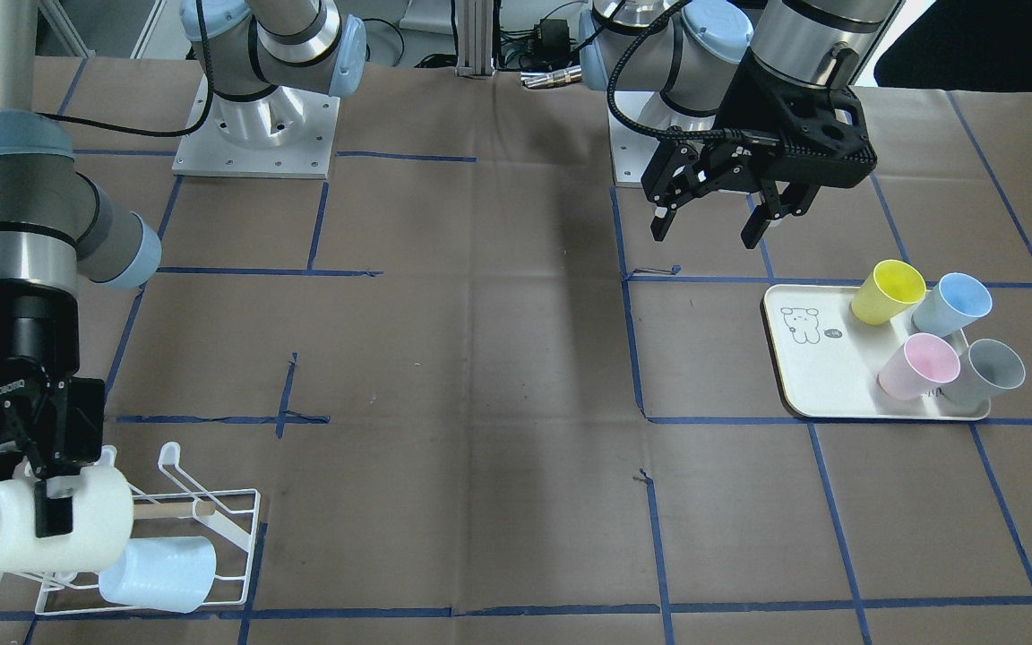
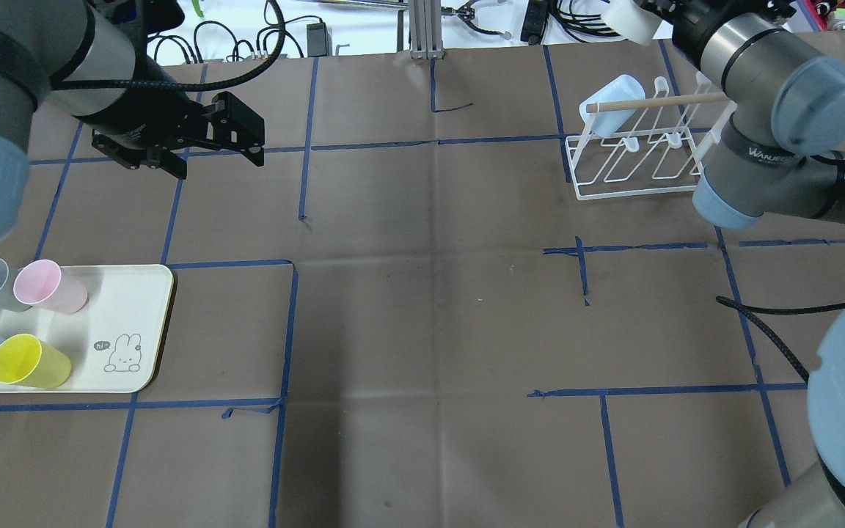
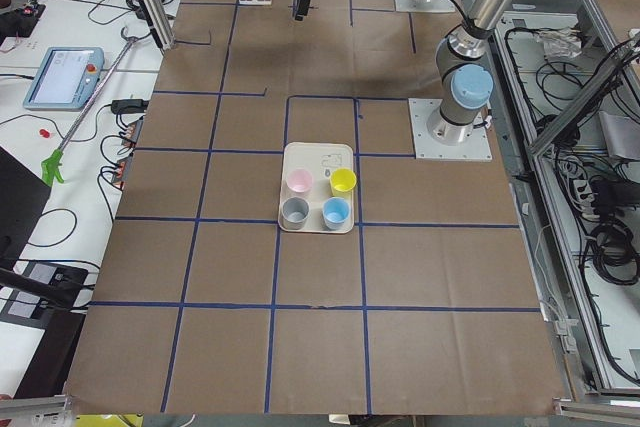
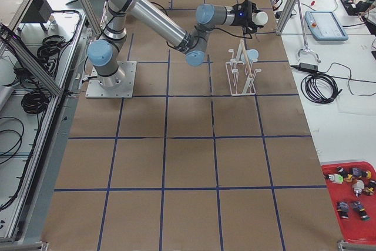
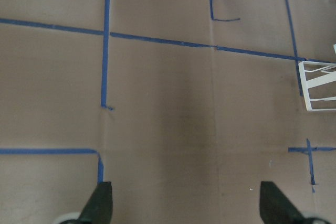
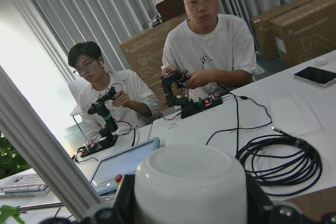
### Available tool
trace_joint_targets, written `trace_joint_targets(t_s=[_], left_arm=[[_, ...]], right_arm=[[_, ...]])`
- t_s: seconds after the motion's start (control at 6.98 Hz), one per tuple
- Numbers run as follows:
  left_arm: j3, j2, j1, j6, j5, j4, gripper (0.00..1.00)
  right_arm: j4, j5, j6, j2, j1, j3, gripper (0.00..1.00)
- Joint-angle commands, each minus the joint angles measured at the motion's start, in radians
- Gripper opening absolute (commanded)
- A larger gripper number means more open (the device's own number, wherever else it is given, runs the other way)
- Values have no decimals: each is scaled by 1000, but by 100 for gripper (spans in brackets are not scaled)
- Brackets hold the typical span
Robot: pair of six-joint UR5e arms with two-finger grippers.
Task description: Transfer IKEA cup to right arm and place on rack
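A white IKEA cup [image 1: 5, 533] lies on its side in my right gripper [image 1: 48, 509], which is shut on it just above the near end of the white wire rack [image 1: 234, 528]. In the right wrist view the cup's base [image 6: 191, 182] fills the space between the fingers. A pale blue cup [image 1: 162, 573] hangs on the rack, also seen from overhead [image 2: 609, 106]. My left gripper [image 1: 706, 228] hovers open and empty over bare table, behind the tray; the left wrist view shows its two fingertips [image 5: 102, 203] apart.
A cream tray [image 1: 807, 376] with a bear drawing holds several cups: yellow [image 1: 885, 291], blue [image 1: 950, 305], pink [image 1: 917, 365] and grey [image 1: 986, 372]. Brown paper with blue tape lines covers the table. Two people sit at a desk beyond the table.
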Motion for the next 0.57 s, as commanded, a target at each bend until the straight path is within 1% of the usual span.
trace_joint_targets(t_s=[0.0,0.14,0.43], left_arm=[[128,-77,-66,-1,99,-87,99],[103,-78,-66,10,101,-82,99],[64,-68,-57,83,101,-60,99]], right_arm=[[-245,-79,-145,70,-46,22,21],[-290,-77,-183,104,-92,24,21],[-289,-66,-347,129,-143,24,21]])
